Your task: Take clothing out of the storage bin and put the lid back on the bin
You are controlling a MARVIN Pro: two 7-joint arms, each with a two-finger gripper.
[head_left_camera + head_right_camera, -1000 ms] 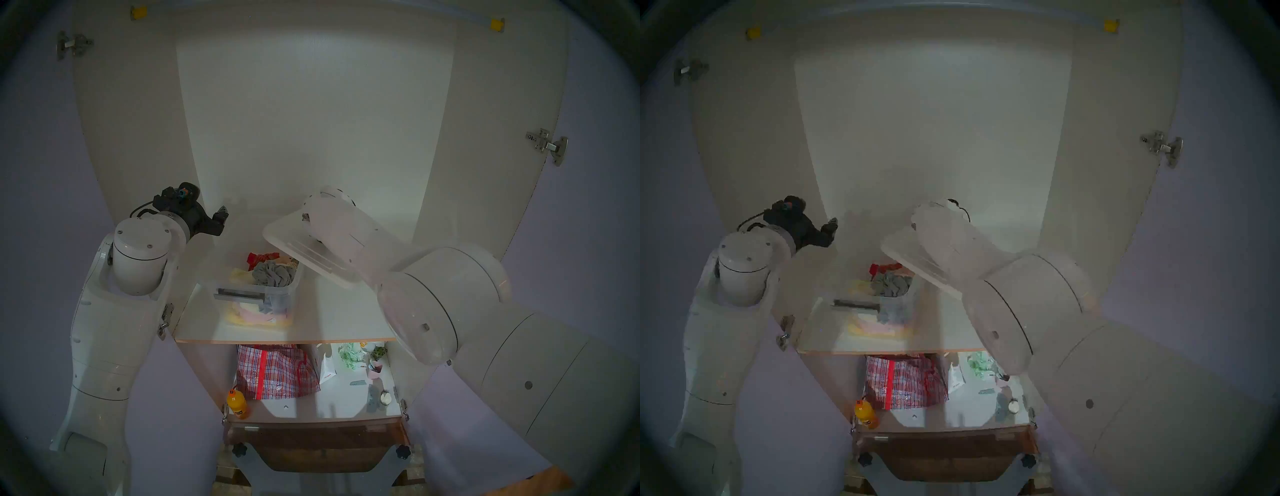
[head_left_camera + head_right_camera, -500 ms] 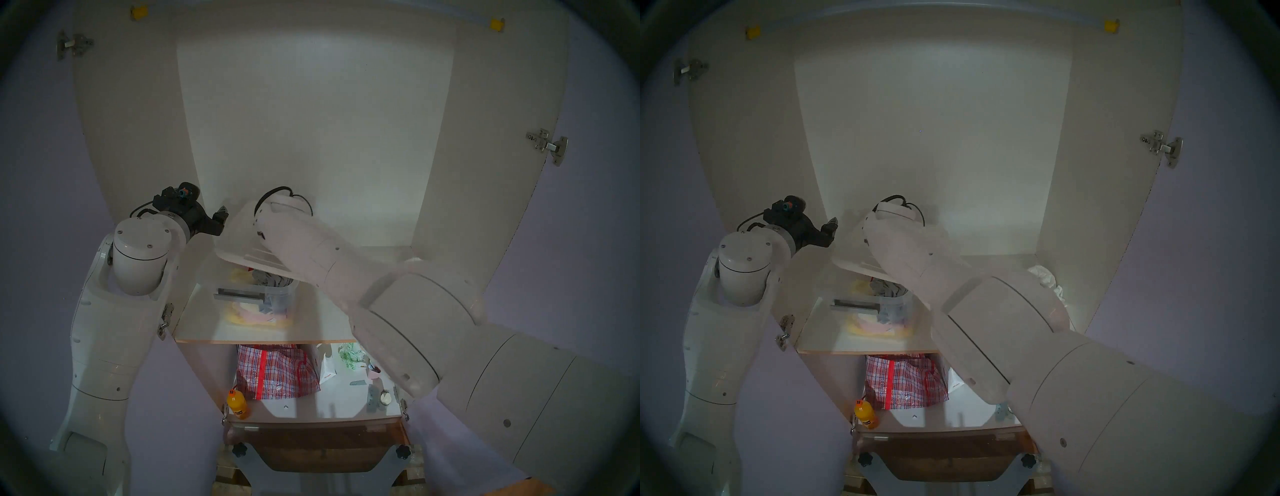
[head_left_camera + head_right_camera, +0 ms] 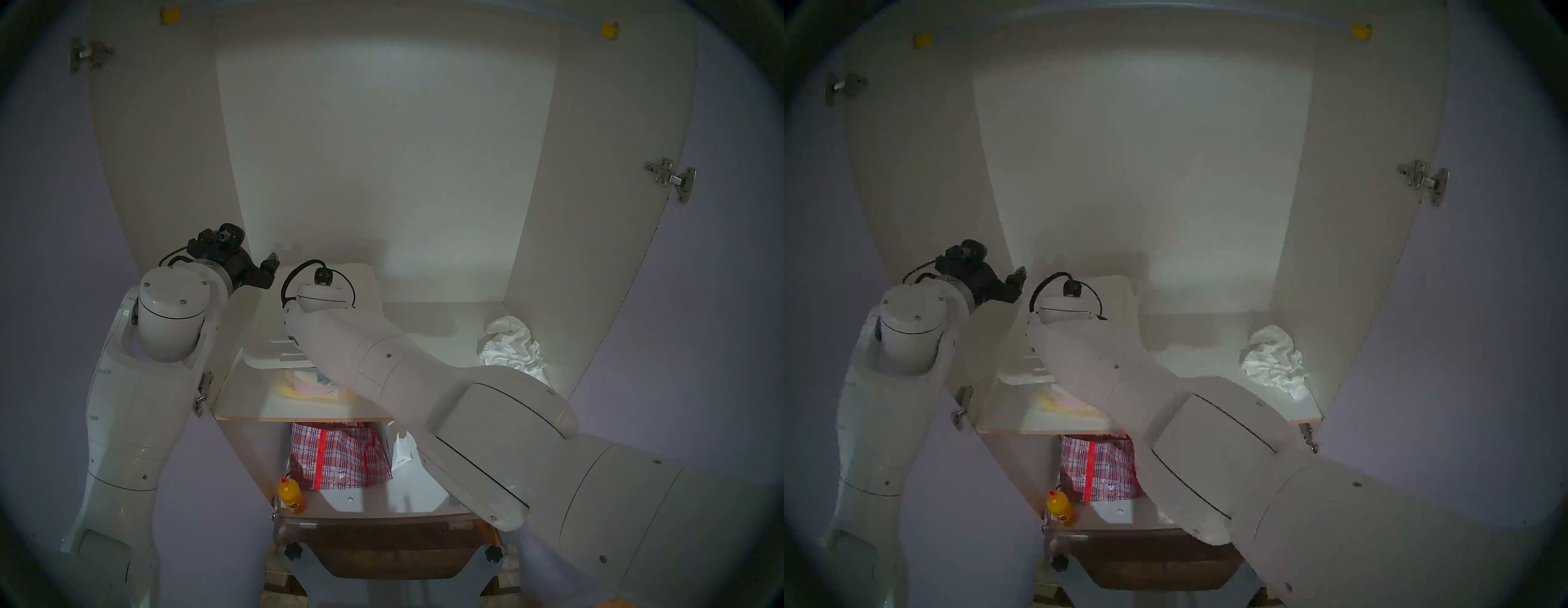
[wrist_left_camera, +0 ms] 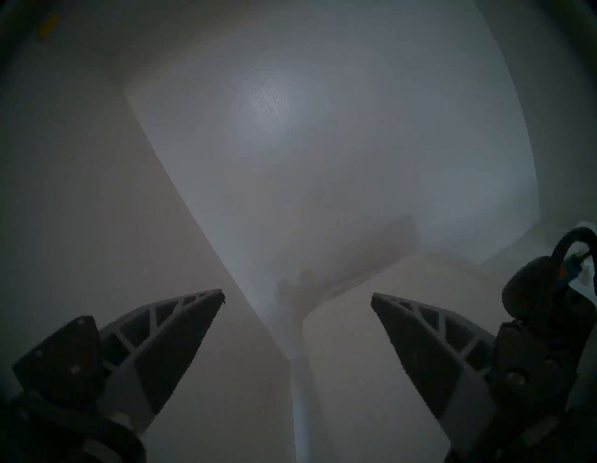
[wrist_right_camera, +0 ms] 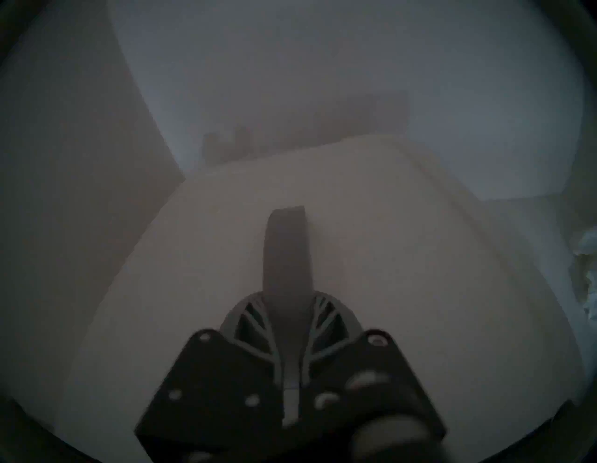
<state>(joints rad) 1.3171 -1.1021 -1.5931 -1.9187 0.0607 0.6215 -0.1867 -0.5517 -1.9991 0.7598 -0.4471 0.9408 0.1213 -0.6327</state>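
The white lid (image 3: 271, 339) lies over the top of the see-through storage bin (image 3: 314, 388) on the upper shelf and hides its opening. Whether the lid is seated I cannot tell. In the right wrist view my right gripper (image 5: 288, 300) is shut on the lid's (image 5: 403, 258) grey arched handle (image 5: 287, 252). In the head views the right forearm hides that grip. The white crumpled clothing (image 3: 511, 346) lies on the shelf's right end by the cabinet wall, also visible in the right head view (image 3: 1274, 361). My left gripper (image 4: 297, 294) hangs open and empty left of the bin (image 3: 271, 263).
The upper shelf's front edge (image 3: 254, 414) runs just before the bin. On the lower shelf stand a red-and-blue checked bag (image 3: 339, 454), an orange bottle (image 3: 292, 496) and a white carton (image 3: 401, 454). Cabinet walls close in both sides and the back.
My right arm swung left with the lid, from above and right of the bin to over its top. The grey garment is now covered and the white clothing uncovered. The left arm stayed still.
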